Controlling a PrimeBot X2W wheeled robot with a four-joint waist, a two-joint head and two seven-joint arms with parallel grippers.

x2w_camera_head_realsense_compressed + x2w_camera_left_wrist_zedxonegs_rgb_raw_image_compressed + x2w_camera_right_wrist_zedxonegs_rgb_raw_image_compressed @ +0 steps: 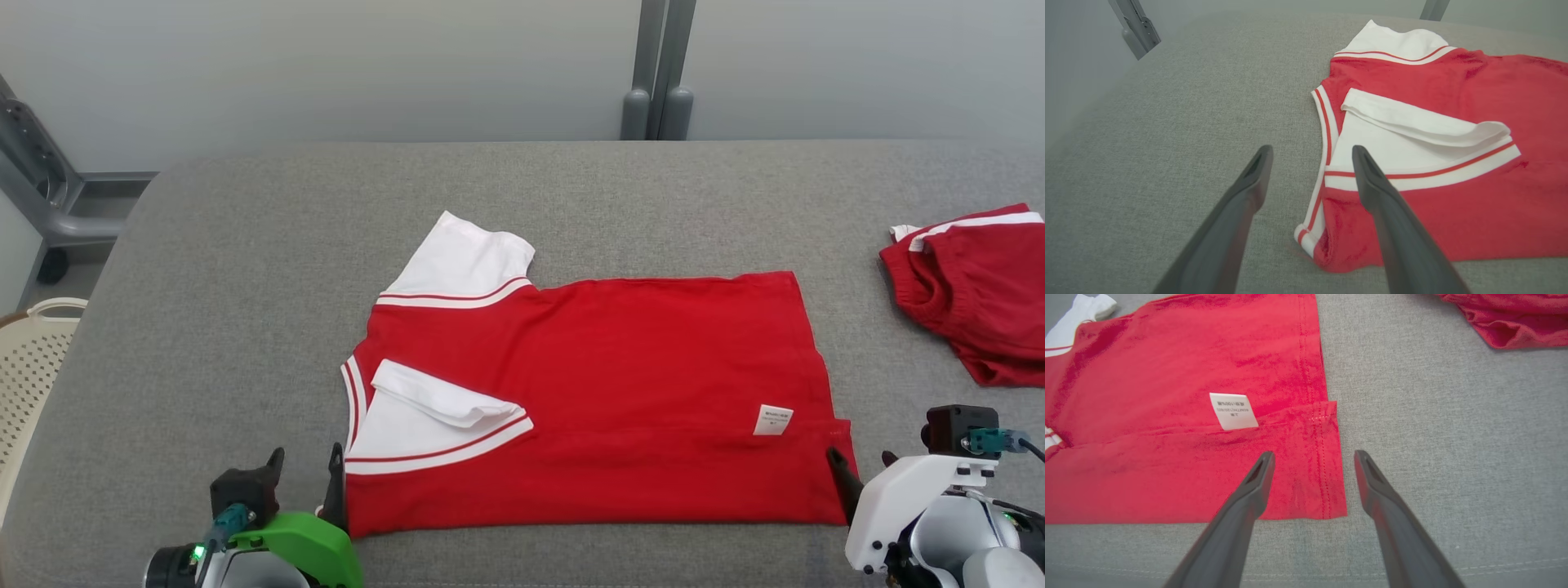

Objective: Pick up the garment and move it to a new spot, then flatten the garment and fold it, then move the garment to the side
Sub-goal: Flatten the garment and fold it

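Left wrist view shows my left gripper (1311, 150) with its two dark fingers standing apart and holding nothing. One finger is over the grey cushion (1167, 122) and the other is over the neck end of the garment (1474, 212). This red garment spreads from 12 to 3 o'clock of my fingertips, and one white sleeve (1412, 134) lies folded onto the red body. My right gripper (1314, 454) is also apart and empty. The hem edge of the garment runs between its fingers, and a white label (1233, 411) sits at 10 o'clock of them. From the head view, the garment lies flat in the middle of the cushion, with the neck toward 9 o'clock and the hem toward 3 o'clock. My left gripper is at its 8 o'clock corner and my right gripper at its 4 o'clock corner. A second red cloth (971, 286) lies well apart at 3 o'clock. A pale perforated basket (33, 359) stands beside the cushion at 9 o'clock.
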